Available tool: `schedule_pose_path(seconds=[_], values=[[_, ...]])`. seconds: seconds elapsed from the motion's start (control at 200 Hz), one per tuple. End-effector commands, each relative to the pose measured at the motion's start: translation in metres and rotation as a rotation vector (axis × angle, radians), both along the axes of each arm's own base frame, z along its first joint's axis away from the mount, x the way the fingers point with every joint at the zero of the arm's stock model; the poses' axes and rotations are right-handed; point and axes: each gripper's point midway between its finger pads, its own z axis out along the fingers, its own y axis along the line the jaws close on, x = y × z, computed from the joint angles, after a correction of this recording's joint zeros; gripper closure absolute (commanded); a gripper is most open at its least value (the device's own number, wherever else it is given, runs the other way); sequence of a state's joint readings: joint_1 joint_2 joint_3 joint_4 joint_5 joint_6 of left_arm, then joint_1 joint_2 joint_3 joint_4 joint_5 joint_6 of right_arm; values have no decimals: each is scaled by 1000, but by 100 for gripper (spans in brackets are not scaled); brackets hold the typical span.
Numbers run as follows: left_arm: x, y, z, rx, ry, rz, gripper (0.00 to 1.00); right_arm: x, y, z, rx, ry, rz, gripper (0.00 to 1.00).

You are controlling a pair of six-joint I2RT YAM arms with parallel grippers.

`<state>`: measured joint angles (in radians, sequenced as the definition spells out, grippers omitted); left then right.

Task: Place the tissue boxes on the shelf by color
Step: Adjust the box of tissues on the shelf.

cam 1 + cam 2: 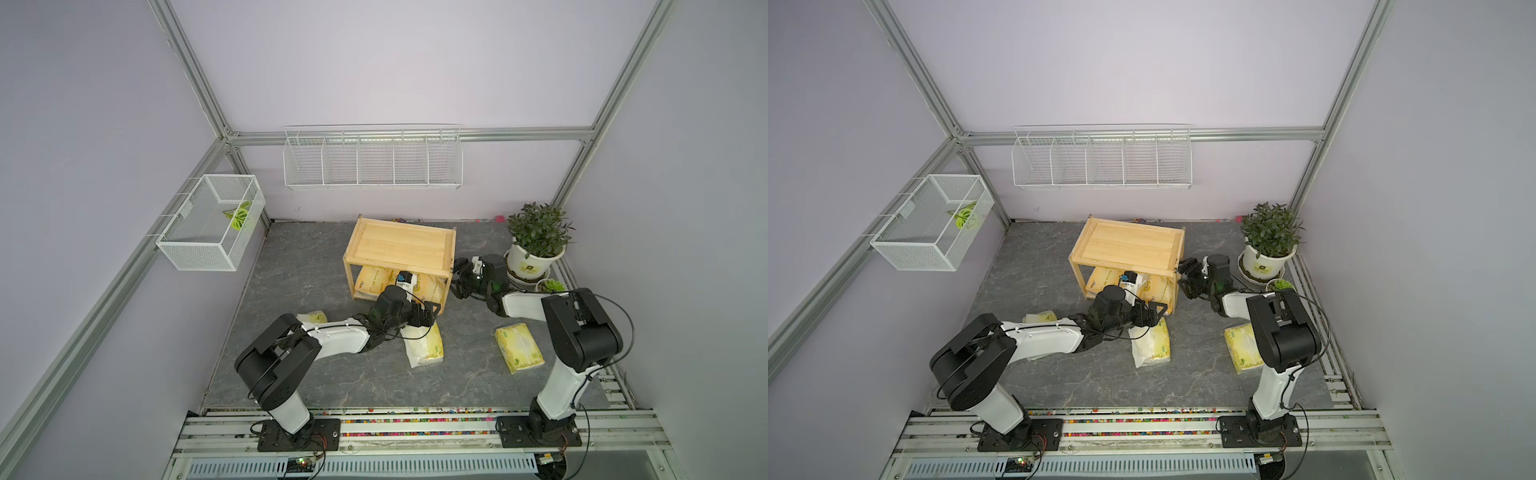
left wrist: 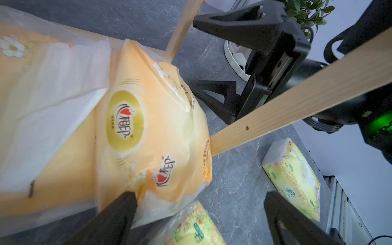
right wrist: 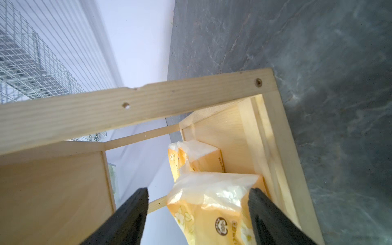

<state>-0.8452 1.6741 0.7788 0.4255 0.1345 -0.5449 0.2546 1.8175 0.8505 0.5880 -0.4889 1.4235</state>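
Wood shelf: it stands mid-floor in both top views. Its top tier is bare, and from above you glimpse the lower tier only through the front.
Orange packs: three show on the lower tier, one to the left, one in the middle and one to the right, with your left arm partly in front of them.
Pale green packs: all three lie on the grey floor in front of the shelf. One is partly under your left arm, one is near your right arm, and one peeks out behind the left arm.
Left gripper: it sits by the shelf's front right leg, jaws spread wide, holding nothing.
Left wrist view: here you see a fingertip right at the corner of an orange pack.
Right gripper: it sits at the shelf's open right side.
Right wrist view: the jaws are parted around the end of an orange pack. One finger is at the wrapper and the other is clear of it, so there is no grasp. A second pack lies deeper in.
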Motion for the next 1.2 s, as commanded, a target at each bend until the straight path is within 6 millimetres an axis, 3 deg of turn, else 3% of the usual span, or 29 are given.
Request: schedule_pose_path(seconds=[0.0, 0.215, 0.465, 0.595, 1.01, 1.195], values=[[8, -19, 17, -48, -35, -26, 0, 6, -1, 24, 24, -58, 2, 21], [23, -24, 18, -24, -68, 4, 0, 4, -9, 22, -22, -68, -11, 21], [13, 20, 61, -10, -168, 107, 0, -3, -23, 24, -145, -77, -12, 19], [3, 28, 67, -7, -164, 92, 0, -4, -25, 18, -154, -59, -11, 19], [-40, -9, 44, -75, -49, -79, 0, -13, -23, 7, -145, -22, 7, 19], [-42, -23, 29, -97, -13, -86, 0, -17, -22, 8, -134, -25, 11, 19]])
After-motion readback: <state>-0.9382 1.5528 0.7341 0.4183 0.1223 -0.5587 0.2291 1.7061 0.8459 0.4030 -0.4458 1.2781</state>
